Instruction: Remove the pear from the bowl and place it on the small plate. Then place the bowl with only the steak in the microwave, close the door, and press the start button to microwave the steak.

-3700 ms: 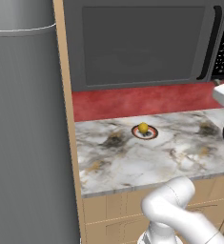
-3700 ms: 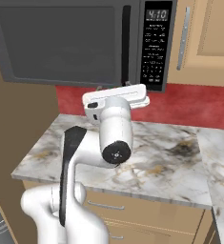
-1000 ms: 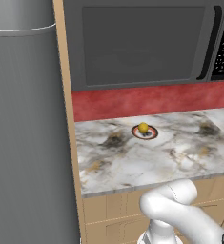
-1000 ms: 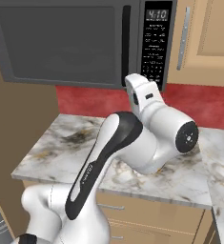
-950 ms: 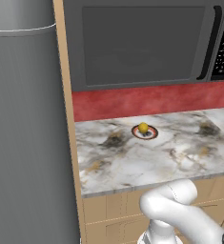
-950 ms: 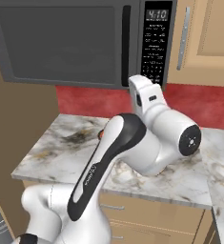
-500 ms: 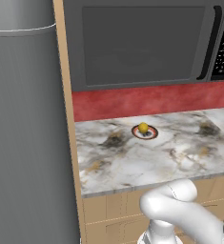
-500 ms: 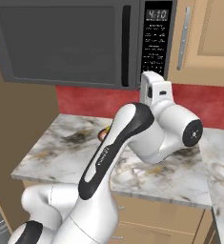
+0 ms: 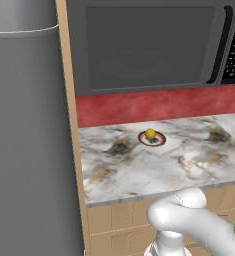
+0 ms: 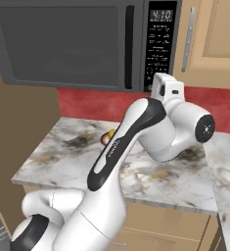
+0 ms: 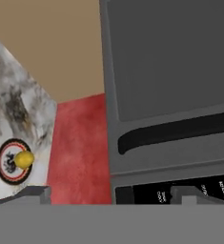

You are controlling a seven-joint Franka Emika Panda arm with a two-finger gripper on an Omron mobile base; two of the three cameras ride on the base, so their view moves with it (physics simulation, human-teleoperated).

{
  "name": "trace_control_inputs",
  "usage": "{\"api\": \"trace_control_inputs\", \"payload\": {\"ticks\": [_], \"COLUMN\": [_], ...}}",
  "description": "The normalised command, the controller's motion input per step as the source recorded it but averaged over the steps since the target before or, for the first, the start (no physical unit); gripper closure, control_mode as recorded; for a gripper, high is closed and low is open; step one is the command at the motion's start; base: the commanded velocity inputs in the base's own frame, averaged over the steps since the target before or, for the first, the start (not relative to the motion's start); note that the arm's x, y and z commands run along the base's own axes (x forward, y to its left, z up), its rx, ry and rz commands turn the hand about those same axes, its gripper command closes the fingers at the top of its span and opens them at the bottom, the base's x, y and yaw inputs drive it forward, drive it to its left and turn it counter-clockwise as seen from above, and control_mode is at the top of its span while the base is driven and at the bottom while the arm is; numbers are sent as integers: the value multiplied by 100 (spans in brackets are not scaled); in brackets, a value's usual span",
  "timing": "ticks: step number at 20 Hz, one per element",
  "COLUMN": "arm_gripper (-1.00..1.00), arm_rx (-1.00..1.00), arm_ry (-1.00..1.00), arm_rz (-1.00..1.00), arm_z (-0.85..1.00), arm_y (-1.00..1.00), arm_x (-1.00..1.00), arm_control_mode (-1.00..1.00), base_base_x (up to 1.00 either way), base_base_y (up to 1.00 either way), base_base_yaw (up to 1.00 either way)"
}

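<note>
Hand (image 11: 108, 193) wide open and empty hovers close before the microwave (image 10: 82, 41) keypad, where spread fingers could hit a wrong button beside start

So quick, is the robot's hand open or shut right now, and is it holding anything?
Gripper: open, jaws spread wide and holding nothing, up close to the microwave.

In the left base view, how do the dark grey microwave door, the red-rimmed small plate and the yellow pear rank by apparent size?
1. Dark grey microwave door, by far the largest.
2. Red-rimmed small plate.
3. Yellow pear, smallest, resting on the plate.
</note>
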Motion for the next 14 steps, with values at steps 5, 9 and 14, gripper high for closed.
{"api": "trace_control_inputs", "payload": {"ticks": [5, 9, 14], "arm_gripper": [-100, -100, -100], "arm_rx": [3, 4, 3], "arm_ry": [14, 9, 7], "arm_rz": [0, 0, 0], "arm_z": [0, -2, -14], "arm_y": [-12, -18, -16], "arm_x": [24, 19, 21], "arm_control_mode": [-100, -100, -100], "base_base_x": [0, 0, 0], "base_base_y": [0, 0, 0], "base_base_yaw": [0, 0, 0]}}
